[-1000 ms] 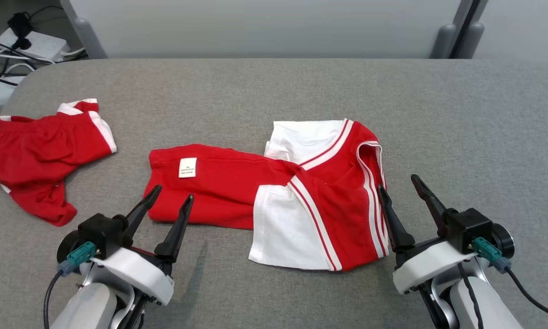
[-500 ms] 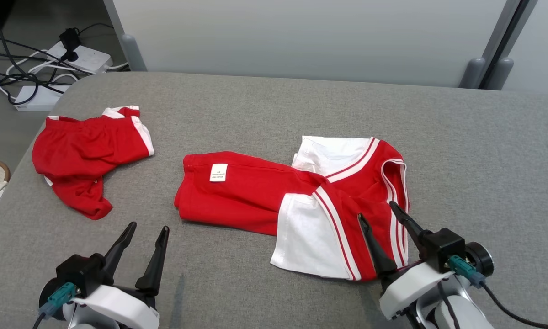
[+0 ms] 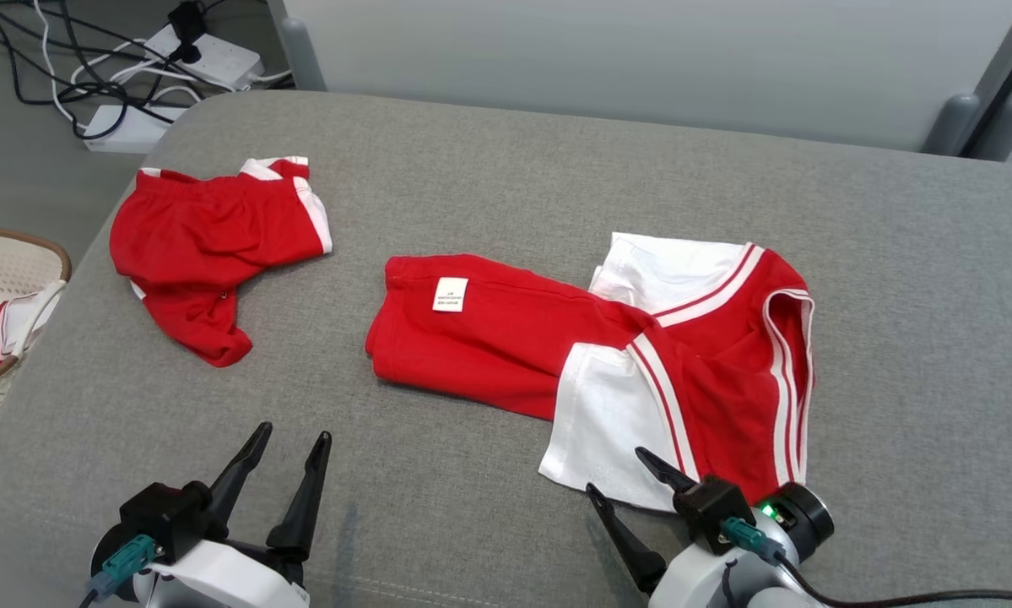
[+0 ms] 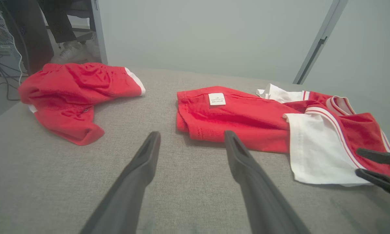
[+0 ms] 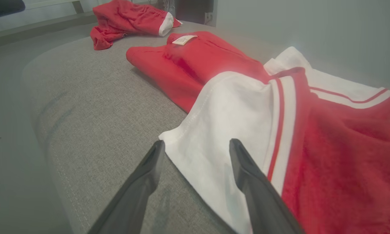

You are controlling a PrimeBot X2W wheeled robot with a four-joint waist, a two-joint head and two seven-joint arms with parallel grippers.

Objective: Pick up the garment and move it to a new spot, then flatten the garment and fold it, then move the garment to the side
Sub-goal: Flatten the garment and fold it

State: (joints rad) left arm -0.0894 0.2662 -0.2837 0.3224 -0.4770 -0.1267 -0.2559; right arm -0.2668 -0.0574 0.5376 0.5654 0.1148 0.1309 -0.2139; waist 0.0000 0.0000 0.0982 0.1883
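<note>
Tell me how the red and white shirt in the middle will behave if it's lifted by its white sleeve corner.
Probably floppy: the shirt lies in soft folds, so it would likely drape and unfold from the white sleeve. It looks thin and light. Pushed, it would likely bunch rather than slide on the textured grey surface.

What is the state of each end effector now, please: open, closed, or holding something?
Left end effector: open, holding nothing.
Right end effector: open, holding nothing, at the red garment's white edge.
</note>
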